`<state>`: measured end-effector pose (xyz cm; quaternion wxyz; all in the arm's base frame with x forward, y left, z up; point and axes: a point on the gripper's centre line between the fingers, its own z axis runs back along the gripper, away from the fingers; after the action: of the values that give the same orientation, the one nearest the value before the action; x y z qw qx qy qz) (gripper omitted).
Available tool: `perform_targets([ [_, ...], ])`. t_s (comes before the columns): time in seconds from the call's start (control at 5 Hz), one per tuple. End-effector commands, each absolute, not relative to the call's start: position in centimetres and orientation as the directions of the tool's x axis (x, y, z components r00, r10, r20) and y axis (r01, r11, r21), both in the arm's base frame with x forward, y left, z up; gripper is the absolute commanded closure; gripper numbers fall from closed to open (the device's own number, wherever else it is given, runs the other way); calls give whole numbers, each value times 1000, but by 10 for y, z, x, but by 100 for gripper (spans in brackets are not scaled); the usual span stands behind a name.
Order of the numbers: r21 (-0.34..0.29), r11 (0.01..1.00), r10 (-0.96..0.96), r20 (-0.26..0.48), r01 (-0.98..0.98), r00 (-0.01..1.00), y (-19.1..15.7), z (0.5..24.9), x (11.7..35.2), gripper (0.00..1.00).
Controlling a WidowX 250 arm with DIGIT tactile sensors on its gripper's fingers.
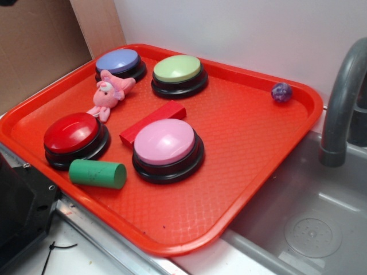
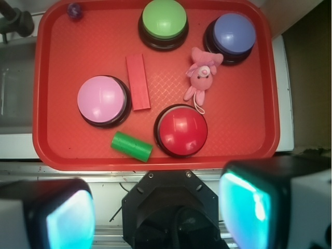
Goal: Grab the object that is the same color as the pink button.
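Note:
The object, a small pink plush animal [image 1: 108, 94] [image 2: 201, 78], lies on the red tray [image 1: 246, 143] between the blue-purple button [image 1: 119, 62] and the red button [image 1: 74, 134]. The pink button [image 1: 165, 143] [image 2: 102, 98], with a black base, sits mid-tray beside a red block [image 1: 152, 122]. In the wrist view my gripper [image 2: 155, 207] hovers high above the tray's near edge, looking straight down. Its fingers [image 2: 67, 218] with teal pads stand wide apart with nothing between them. The plush is well ahead of the fingers. The gripper does not show in the exterior view.
A green cylinder [image 1: 97, 173] lies near the tray's front edge. A green button [image 1: 178, 71] stands at the back and a small purple ball [image 1: 281, 91] in the far corner. A grey faucet [image 1: 341, 109] and sink [image 1: 309, 217] adjoin the tray. The black robot base [image 1: 20, 212] sits in front.

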<state>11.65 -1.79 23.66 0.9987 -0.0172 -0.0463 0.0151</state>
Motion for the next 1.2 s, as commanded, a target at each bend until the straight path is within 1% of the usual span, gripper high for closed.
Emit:
perform_targets([
  [0.0,-36,999,32,92,-29,995,-18,237,117,0],
  [0.2,-37,982,186,93,-183,978,-1,222,125,0],
  [0.4,-47,953,301,108,-298,947,13,207,134,0],
  [0.6,-34,912,409,91,-408,908,39,180,150,0],
  [0.8,22,856,512,93,-516,854,63,149,160,0],
  [1.0,40,821,562,124,-570,818,78,117,168,0],
])
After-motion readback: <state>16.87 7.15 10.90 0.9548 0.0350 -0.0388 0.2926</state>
